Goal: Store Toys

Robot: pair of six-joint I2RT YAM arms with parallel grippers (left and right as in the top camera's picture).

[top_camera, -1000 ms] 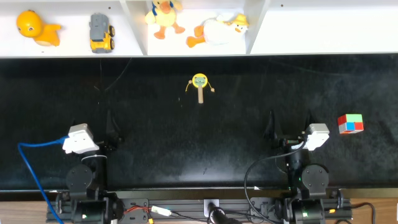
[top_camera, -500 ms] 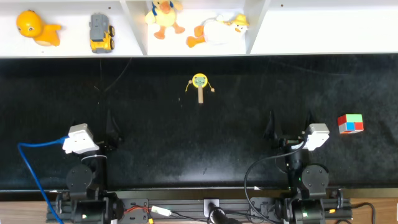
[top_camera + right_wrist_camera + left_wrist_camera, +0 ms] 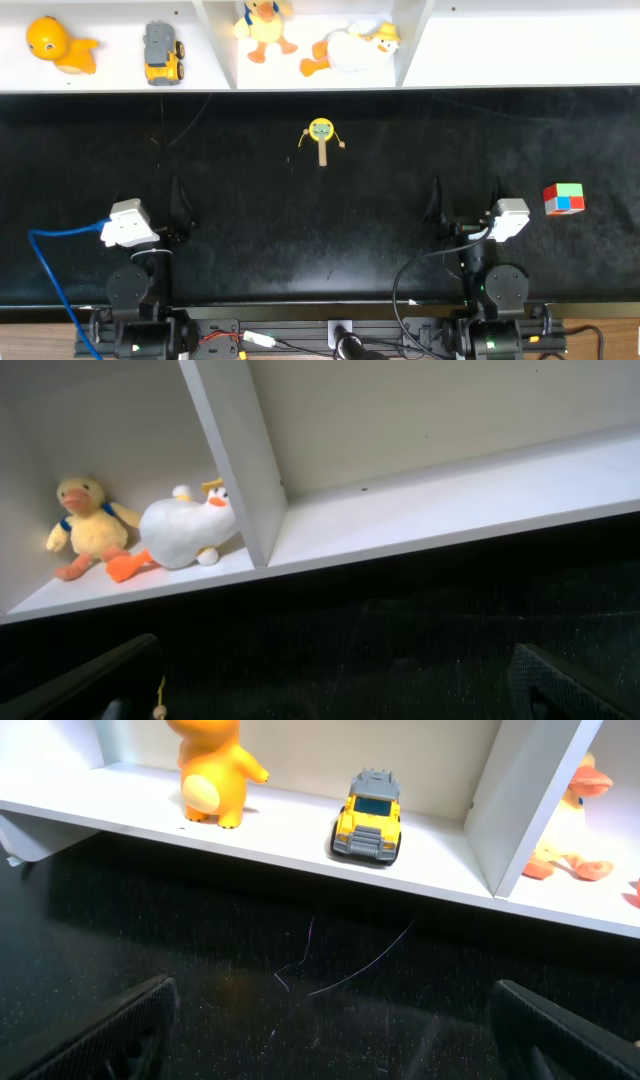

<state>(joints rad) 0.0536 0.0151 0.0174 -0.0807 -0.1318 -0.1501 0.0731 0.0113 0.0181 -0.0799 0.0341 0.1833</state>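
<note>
A small yellow rattle-drum toy (image 3: 321, 139) with a wooden handle lies on the black table, mid-back. A colourful cube (image 3: 563, 199) rests near the table's right edge. The white shelf (image 3: 320, 82) along the back holds an orange dinosaur-like figure and a yellow truck (image 3: 163, 53) (image 3: 371, 816) in its left bay. Its middle bay holds a yellow plush duck (image 3: 264, 25) (image 3: 87, 523) and a white plush duck (image 3: 352, 47) (image 3: 180, 533). My left gripper (image 3: 171, 198) (image 3: 330, 1030) stands open near the front left. Open too, my right gripper (image 3: 464, 203) (image 3: 335, 680) is at the front right, left of the cube.
The shelf's right bay (image 3: 470, 490) has bare floor. White dividers (image 3: 240, 460) separate the bays. A blue cable (image 3: 45, 262) loops by the left arm's base. Wide bare black tabletop (image 3: 300, 230) lies between the arms and the shelf.
</note>
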